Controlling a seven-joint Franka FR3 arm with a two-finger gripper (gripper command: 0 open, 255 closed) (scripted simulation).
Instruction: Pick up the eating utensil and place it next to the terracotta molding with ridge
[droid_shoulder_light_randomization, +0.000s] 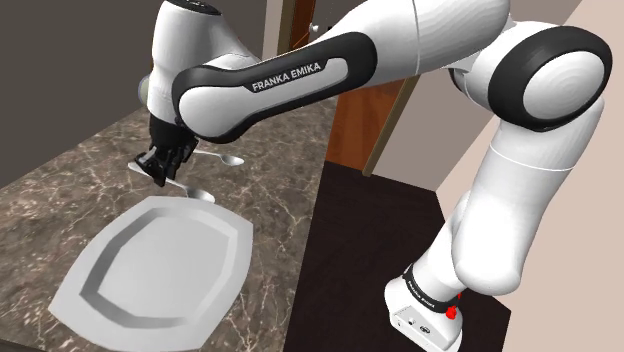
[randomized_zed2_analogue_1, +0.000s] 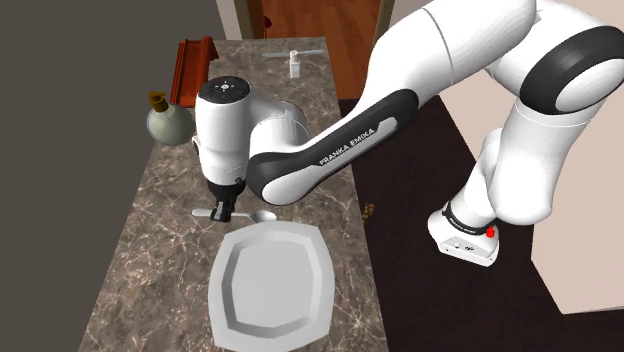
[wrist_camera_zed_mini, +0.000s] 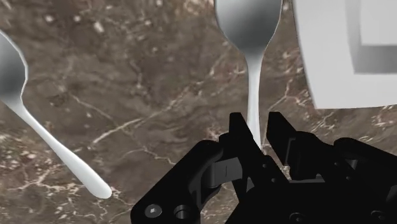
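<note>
- We see the end effector (wrist_camera_zed_mini: 256, 121) down at the surface (randomized_zed2_analogue_1: 160, 260), its two black fingers drawn close together around the thin handle of a spoon (wrist_camera_zed_mini: 254, 63) but not yet pinching it.
- In the wrist view the handle runs straight out from between the fingers, and the bowl lies at the far end.
- The spoon (randomized_zed2_analogue_1: 262, 216) lies flat on the brown veined surface, just beside one edge of a pale plate (randomized_zed2_analogue_1: 225, 300). Its bowl points toward the second exterior view's right.
- A second spoon (wrist_camera_zed_mini: 9, 76) lies near on the same surface, on the side of the first spoon away from the plate. The two are apart.
- In the shoulder view the end effector (droid_shoulder_light_randomization: 158, 172) sits over the spoon's handle end, and the second spoon (droid_shoulder_light_randomization: 222, 159) lies just past it.
- The molding (randomized_zed2_analogue_1: 193, 65), reddish brown, stands at the far end of the surface, well apart from the spoon.
- A round soap dispenser stands just beside the molding.
</note>
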